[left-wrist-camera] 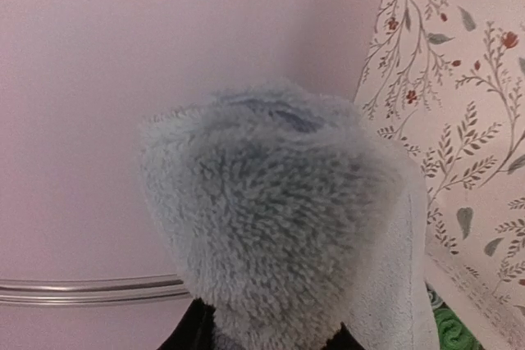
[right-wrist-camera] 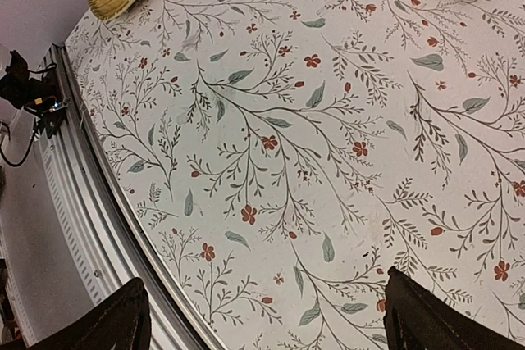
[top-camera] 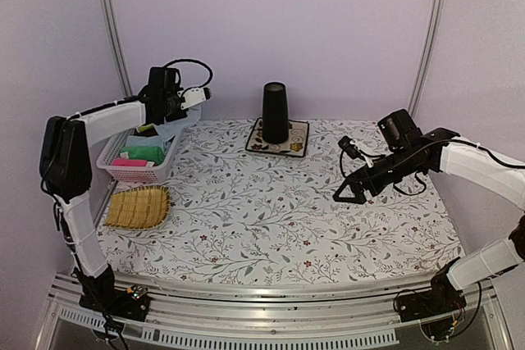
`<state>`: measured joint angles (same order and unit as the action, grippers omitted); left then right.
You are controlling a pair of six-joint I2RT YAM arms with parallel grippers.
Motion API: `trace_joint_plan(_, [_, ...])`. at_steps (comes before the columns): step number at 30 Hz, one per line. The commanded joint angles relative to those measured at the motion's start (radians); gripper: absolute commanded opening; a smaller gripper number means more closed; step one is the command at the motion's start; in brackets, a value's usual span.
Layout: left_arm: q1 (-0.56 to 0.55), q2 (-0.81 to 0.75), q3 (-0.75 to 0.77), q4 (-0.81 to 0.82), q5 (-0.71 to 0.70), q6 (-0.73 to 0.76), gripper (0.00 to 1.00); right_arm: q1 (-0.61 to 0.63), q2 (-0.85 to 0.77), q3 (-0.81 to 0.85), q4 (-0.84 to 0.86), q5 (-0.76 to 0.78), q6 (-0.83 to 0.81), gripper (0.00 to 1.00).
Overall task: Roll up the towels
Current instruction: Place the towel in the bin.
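The light blue towel (left-wrist-camera: pixel 279 227) is bunched into a fluffy mass in the left tool (top-camera: pixel 195 97), whose jaws are pressed in on its lower end. In the left wrist view the towel fills the space directly ahead of the tool, and only the dark tips of the fingers (left-wrist-camera: pixel 193 332) show beneath it. The tool is raised above the white basket (top-camera: pixel 139 171), which stands directly below it at the left rear of the surface (top-camera: pixel 271 227). A green towel (top-camera: pixel 146 153) lies in that basket, beneath the tool, among pink and pale items.

The right tool (top-camera: pixel 349 190) hangs above the right half of the surface with its jaws spread wide and nothing between them. In the right wrist view both fingertips (right-wrist-camera: pixel 123 317) frame bare flowered cloth.

A woven straw tray (top-camera: pixel 139 206) lies on the surface below and nearer than the left tool, just beside the basket. A tall black cup (top-camera: pixel 275 112) stands upright on a square flowered mat (top-camera: pixel 289 147), beyond the right tool and to its left, well apart from both tools.
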<state>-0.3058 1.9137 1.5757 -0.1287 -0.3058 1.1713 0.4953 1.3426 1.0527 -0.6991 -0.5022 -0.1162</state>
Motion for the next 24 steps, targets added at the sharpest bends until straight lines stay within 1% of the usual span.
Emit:
trace_joint_plan(1, [0.068, 0.129, 0.099, 0.293, -0.054, 0.205, 0.00, 0.000, -0.008, -0.039, 0.033, 0.018, 0.019, 0.99])
trace_joint_plan(3, [0.104, 0.180, 0.145, 0.399, -0.063, 0.274, 0.00, 0.000, 0.000, -0.051, 0.037, 0.012, 0.024, 0.99])
trace_joint_plan(6, [0.155, 0.241, 0.217, 0.442, -0.054, 0.311, 0.00, 0.000, 0.015, -0.054, 0.032, 0.020, 0.024, 0.99])
trace_joint_plan(9, [0.193, 0.275, 0.227, 0.479, -0.034, 0.334, 0.00, 0.000, 0.047, -0.050, 0.041, 0.017, 0.023, 0.99])
trace_joint_plan(11, [0.195, 0.268, 0.166, 0.461, 0.015, 0.351, 0.00, 0.000, 0.066, -0.037, 0.047, 0.014, 0.025, 0.99])
trace_joint_plan(14, [0.189, 0.222, 0.008, 0.501, 0.070, 0.397, 0.00, 0.000, 0.090, -0.010, 0.047, 0.007, 0.026, 0.99])
trace_joint_plan(17, [0.185, 0.151, -0.087, 0.438, 0.124, 0.354, 0.00, 0.000, 0.100, 0.009, 0.039, 0.003, 0.023, 0.99])
trace_joint_plan(19, [0.187, 0.106, -0.125, 0.354, 0.169, 0.313, 0.00, 0.000, 0.100, 0.011, 0.038, 0.002, 0.024, 0.99])
trace_joint_plan(21, [0.192, 0.074, -0.136, 0.255, 0.193, 0.320, 0.00, -0.001, 0.102, 0.016, 0.030, -0.002, 0.026, 0.99])
trace_joint_plan(24, [0.208, 0.063, -0.130, 0.172, 0.191, 0.317, 0.00, 0.002, 0.098, 0.013, 0.030, -0.013, 0.029, 0.99])
